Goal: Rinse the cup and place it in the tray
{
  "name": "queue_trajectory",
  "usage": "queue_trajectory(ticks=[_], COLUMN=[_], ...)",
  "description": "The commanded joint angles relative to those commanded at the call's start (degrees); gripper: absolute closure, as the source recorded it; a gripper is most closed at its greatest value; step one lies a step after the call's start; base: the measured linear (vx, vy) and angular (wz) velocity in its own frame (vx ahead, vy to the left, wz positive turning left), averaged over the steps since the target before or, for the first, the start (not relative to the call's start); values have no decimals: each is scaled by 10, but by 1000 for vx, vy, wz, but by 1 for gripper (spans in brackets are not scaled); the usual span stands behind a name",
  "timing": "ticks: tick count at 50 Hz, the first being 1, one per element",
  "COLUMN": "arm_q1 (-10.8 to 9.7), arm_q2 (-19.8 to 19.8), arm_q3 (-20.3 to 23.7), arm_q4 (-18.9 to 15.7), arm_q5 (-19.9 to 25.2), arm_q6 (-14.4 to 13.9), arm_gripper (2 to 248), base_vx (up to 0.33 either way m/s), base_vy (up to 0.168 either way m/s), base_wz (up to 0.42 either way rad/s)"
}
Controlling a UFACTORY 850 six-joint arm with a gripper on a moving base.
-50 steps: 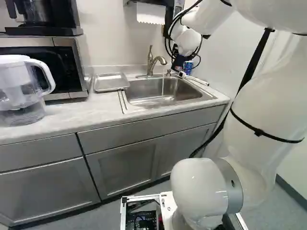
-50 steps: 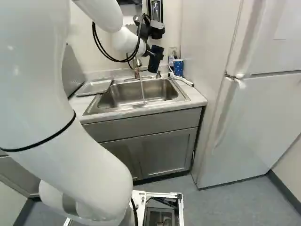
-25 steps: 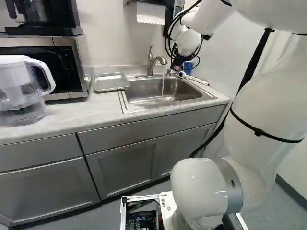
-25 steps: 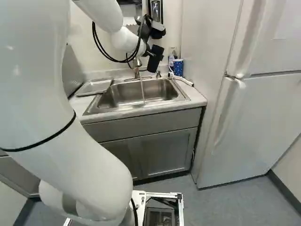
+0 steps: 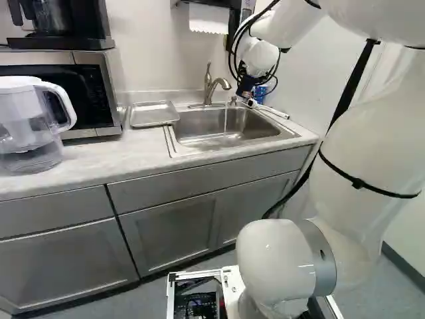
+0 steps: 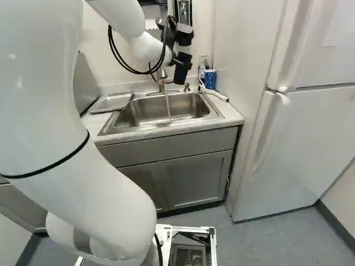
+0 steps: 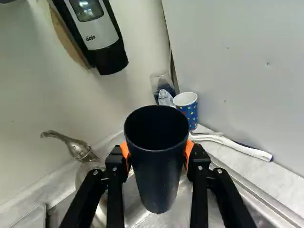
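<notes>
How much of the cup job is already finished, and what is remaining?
Done: water runs from the faucet; the cup is lifted. In hand: the pincer grips it, outside the stream; whether it is rinsed, I cannot tell. Left: moving it under the running water, then placing it in the tray.

A dark cup hangs near the faucet, water running into the sink

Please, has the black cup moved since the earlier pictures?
Yes, but only slightly: in the right base view, the black cup, held in the gripper, has shifted a little toward the faucet.
</notes>
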Motion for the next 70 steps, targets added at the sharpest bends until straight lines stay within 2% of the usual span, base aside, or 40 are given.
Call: queue_trajectory(ticks=[9, 38, 70], arm_q1=[-11, -14, -21], arm_q2=[7, -1, 21], arm_q3=[7, 28, 90], arm_q4=[-28, -118, -122], arm_q5=[0, 0, 12], arm_q6=[0, 0, 0], arm_gripper=[125, 125, 125], base_vx=[0, 0, 0], base_vy=[0, 0, 0], base_wz=[0, 0, 0])
